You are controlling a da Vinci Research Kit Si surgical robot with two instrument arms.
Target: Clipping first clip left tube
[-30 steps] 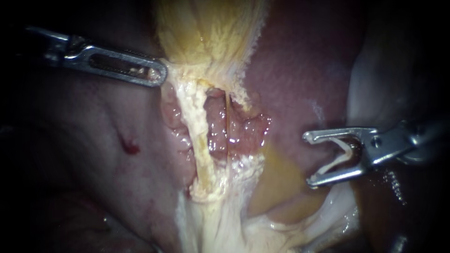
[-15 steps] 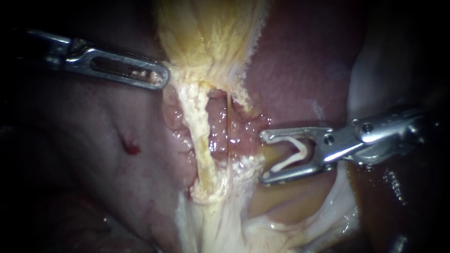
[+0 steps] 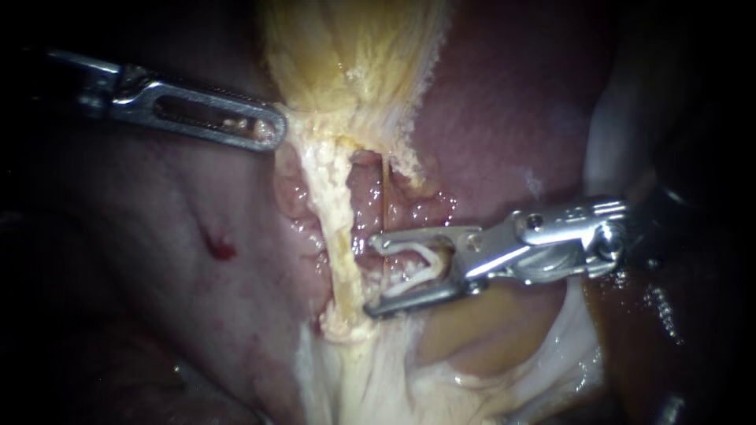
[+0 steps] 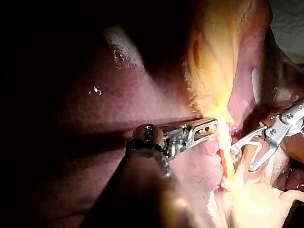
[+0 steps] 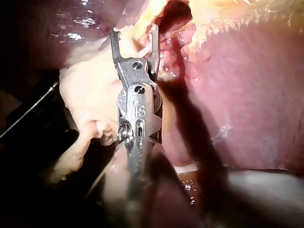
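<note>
right instrument (image 3: 372,275): jaws were spread wide, white clip (image 3: 417,249) held between them | left tube (image 3: 340,236): just beyond tips, not yet enclosed | gallbladder (image 3: 354,55) edge was clamped by left instrument (image 3: 274,130) | approach step was judged; advance around tube was required before closing

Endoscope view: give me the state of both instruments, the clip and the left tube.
Left silver instrument, slotted jaws: shut on the yellow gallbladder at its lower edge.
Right silver instrument, forked jaws: wide apart, holding the clip, tips beside the left tube.
White V-shaped clip: open, seated between the jaws.
Cream cord-like left tube: stretched, no clip on it.
</note>
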